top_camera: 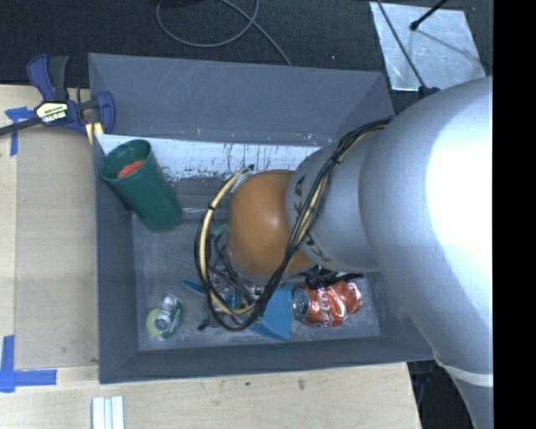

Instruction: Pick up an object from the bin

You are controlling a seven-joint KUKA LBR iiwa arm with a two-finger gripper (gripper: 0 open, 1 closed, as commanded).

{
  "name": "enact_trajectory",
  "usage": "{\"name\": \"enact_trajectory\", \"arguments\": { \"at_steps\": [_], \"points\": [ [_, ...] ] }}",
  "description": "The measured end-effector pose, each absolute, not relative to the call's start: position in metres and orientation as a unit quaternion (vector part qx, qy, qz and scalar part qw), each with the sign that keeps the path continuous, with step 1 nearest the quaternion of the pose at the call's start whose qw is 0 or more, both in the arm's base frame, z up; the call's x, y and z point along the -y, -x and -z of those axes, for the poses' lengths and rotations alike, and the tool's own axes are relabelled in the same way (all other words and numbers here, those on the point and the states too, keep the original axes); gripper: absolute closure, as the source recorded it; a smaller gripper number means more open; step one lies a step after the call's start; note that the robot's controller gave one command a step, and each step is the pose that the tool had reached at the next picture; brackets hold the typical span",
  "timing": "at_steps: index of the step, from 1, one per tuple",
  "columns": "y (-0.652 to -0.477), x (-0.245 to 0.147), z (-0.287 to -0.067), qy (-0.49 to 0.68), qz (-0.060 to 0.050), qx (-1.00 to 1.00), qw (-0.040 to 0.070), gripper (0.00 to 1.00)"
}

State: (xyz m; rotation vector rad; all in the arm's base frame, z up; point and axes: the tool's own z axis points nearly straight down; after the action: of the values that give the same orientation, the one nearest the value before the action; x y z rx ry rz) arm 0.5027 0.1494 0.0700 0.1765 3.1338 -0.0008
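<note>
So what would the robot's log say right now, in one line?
gripper: down in bin, near side middle | closest: blue thing, orange can | further: small green can, green cup

A robotics lab test cell: a large silver robot arm (419,218) strung with bundled cables (203,243) reaches into a grey metal bin (243,84), and a loose grey cable (209,38) lies on the dark floor (100,25) behind.

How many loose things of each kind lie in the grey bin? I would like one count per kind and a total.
Cups: 1, the green cup, upper left.
Cans: 2, the red crushed can and the small green can.
Kind unclear: 1, a blue piece partly under the arm.
Total: 4 visible.
</note>
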Motion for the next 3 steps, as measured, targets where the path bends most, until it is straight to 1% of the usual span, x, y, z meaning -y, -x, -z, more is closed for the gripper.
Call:
{"name": "enact_trajectory", "arguments": {
  "at_steps": [1, 2, 3],
  "points": [
    [-0.503, -0.151, -0.070, -0.055, 0.000, -0.998, 0.002, 1.00],
    [-0.502, -0.151, -0.074, -0.054, 0.000, -0.999, 0.001, 1.00],
    [-0.502, -0.151, -0.087, -0.055, 0.000, -0.999, 0.001, 1.00]
  ]
}}
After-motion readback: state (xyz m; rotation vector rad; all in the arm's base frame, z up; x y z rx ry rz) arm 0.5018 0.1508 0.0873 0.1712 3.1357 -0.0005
